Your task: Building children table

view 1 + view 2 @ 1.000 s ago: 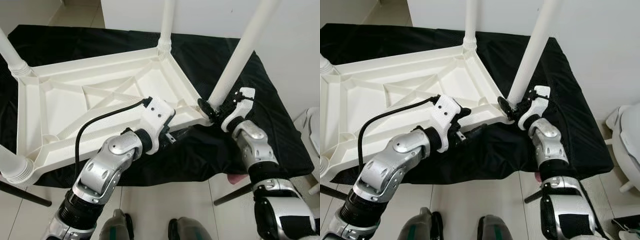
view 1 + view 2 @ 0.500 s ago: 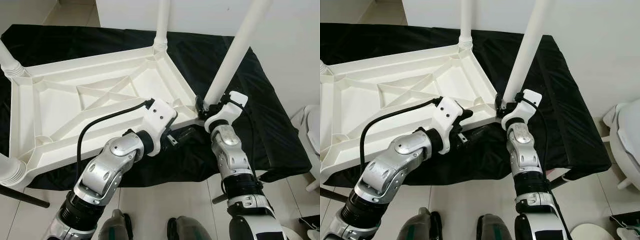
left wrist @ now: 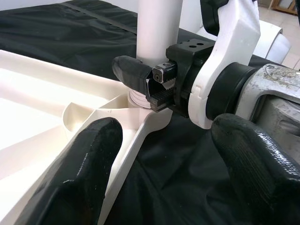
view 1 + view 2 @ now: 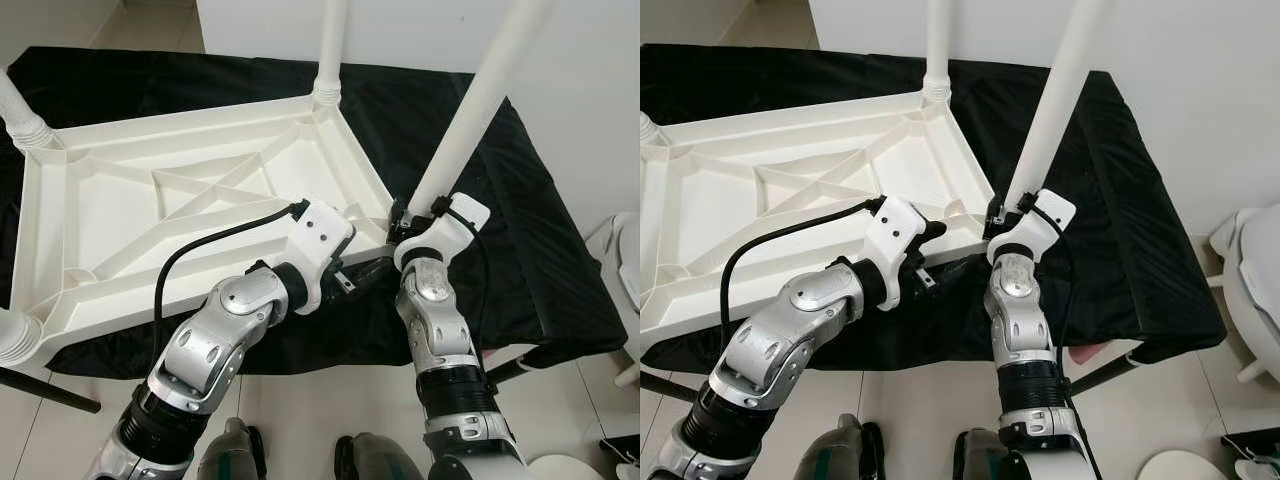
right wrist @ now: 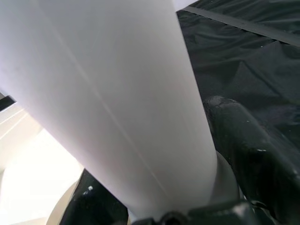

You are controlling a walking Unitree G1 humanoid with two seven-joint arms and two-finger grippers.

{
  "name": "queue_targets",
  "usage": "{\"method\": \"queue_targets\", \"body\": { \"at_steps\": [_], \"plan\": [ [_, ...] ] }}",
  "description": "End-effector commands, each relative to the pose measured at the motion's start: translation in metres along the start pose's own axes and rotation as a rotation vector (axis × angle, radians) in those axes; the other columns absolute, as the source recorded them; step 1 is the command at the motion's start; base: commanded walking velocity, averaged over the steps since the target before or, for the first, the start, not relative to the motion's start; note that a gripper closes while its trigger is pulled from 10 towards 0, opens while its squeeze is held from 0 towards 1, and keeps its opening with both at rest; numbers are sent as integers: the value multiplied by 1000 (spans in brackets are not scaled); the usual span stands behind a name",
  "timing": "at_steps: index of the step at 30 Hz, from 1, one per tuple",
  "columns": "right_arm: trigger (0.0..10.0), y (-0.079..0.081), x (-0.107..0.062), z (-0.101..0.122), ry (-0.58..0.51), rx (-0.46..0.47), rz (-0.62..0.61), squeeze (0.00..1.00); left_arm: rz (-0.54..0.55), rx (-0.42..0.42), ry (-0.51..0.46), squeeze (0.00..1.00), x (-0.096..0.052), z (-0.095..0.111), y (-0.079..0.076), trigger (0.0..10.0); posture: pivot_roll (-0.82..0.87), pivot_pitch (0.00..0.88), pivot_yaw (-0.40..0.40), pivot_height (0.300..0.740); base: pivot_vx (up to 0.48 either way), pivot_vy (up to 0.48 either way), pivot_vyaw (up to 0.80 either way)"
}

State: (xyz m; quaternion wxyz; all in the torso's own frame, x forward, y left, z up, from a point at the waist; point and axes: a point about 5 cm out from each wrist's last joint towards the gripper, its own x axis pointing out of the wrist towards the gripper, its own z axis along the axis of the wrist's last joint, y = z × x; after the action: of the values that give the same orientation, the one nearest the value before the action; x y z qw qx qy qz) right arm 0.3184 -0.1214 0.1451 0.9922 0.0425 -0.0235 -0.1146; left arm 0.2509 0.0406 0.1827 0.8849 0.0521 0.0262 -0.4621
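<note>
Black cloth covers the counter (image 4: 560, 270) under the upturned table (image 4: 200, 215): keep your right gripper (image 4: 408, 218) fingers clamped on the corner leg (image 4: 470, 120), twisting straight, while left gripper (image 4: 362, 274), fingers wide, hovers by the frame

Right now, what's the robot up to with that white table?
It is putting together a white plastic children's table that lies upside down on a black cloth. The right gripper is closed around the base of the near right leg, right where it enters the corner socket. The left gripper is open, its fingers beside the table's near edge by that same corner. Other legs already stand in their corners.
</note>
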Motion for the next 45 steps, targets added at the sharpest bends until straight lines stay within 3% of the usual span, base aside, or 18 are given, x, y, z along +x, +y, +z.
{"method": "queue_targets", "body": {
  "at_steps": [1,6,7,8,18,24,25,26,33,37,42,43,44,45],
  "plan": [
    [10000,-3,-3,-2,10,-26,-35,0,-19,17,-15,0,-1,3,-4,10000,-115,35,-38,740,0,0,0],
    [10000,-8,-3,-1,8,-40,-35,0,-19,17,-15,0,-2,3,-4,10000,-118,38,-37,740,0,0,0],
    [10000,-12,-2,1,-9,-46,-31,765,-20,17,-14,0,-2,3,-4,10000,-118,41,-36,740,0,0,0],
    [10000,-14,-1,4,-25,-37,-8,1000,-20,17,-14,0,-2,3,-4,10000,-120,44,-35,740,0,0,0],
    [10000,-30,14,15,-83,-59,51,1000,-22,16,-17,0,-1,4,-3,10000,-127,60,-27,740,0,0,0],
    [10000,-26,21,14,-49,-24,215,1000,-17,16,-18,0,-1,5,-2,10000,-126,66,-24,740,0,0,0],
    [10000,-26,23,15,-49,-29,281,0,-16,16,-18,0,0,5,-2,10000,-126,67,-22,740,0,0,0],
    [10000,-26,25,15,-42,-27,348,0,-15,16,-18,0,0,5,-2,10000,-124,67,-22,740,0,0,0],
    [10000,-28,30,15,-38,-45,457,0,-13,16,-19,0,-1,6,-1,10000,-126,67,-21,740,0,0,0],
    [10000,-34,33,5,8,-97,673,0,-13,17,-21,0,0,7,-1,10000,-123,66,-19,740,0,0,0],
    [9647,-42,37,3,15,-137,714,0,-11,19,-22,0,0,7,0,10000,-120,65,-17,740,0,0,0],
    [9020,-44,38,2,17,-148,730,0,-11,19,-21,0,-1,7,0,10000,-120,65,-16,740,0,0,0],
    [4627,-47,40,2,17,-159,747,0,-10,19,-21,0,-1,7,1,10000,-121,65,-14,740,0,0,0],
    [4627,-48,40,3,16,-164,757,0,-10,20,-21,0,-1,7,1,10000,-121,65,-14,740,0,0,0]
  ]
}}
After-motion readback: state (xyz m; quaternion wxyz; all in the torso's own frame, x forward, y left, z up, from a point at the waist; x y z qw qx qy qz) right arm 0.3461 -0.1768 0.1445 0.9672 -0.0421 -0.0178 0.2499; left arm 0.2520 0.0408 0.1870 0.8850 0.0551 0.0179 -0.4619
